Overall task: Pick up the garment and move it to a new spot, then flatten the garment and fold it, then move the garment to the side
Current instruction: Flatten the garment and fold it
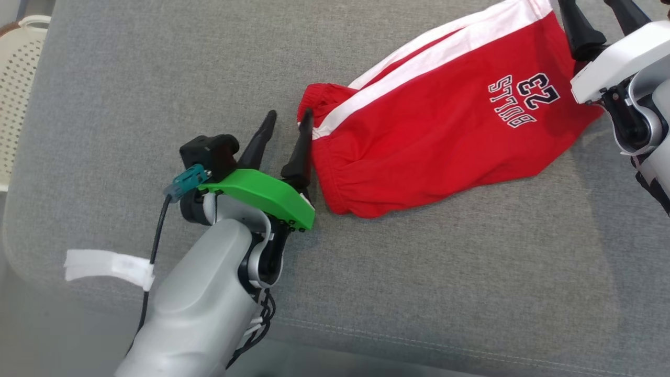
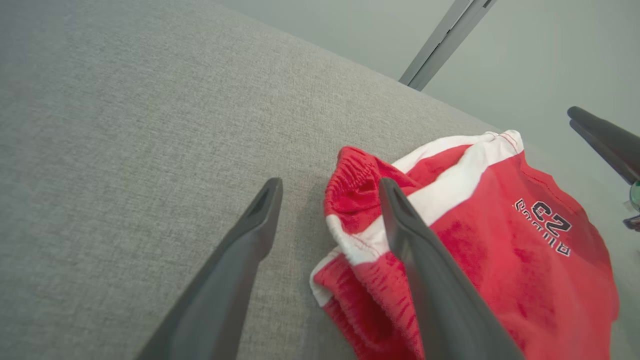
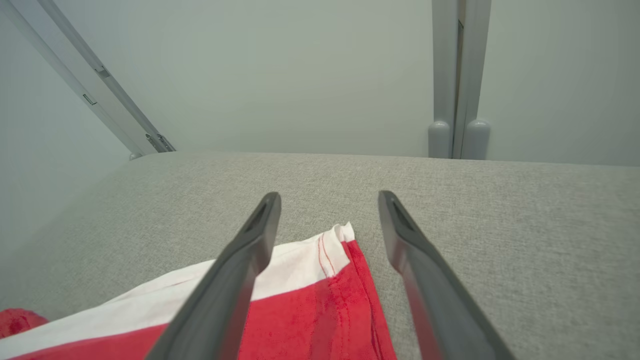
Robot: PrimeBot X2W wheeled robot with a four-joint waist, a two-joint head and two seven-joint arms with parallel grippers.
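The garment [image 1: 445,125] is a pair of red shorts with a white side stripe and "BULLS 23" lettering, lying partly folded on the grey cushion [image 1: 131,78]. My left gripper [image 1: 290,112] stands open at its bunched waistband end, the right finger touching the cloth's edge. In the left wrist view the left gripper [image 2: 330,182] has that finger over the garment [image 2: 500,240] and the other over bare cushion. My right gripper [image 1: 599,15] is at the garment's far right end. The right gripper [image 3: 330,196] is open, and the garment's white-striped hem corner [image 3: 310,300] lies loose between its fingers.
A pale perforated basket [image 1: 15,78] stands off the cushion's left edge. The cushion's front seam [image 1: 419,345] runs along the bottom. Grey metal posts [image 3: 457,75] rise against the wall behind the cushion. Open cushion surface lies left of and in front of the garment.
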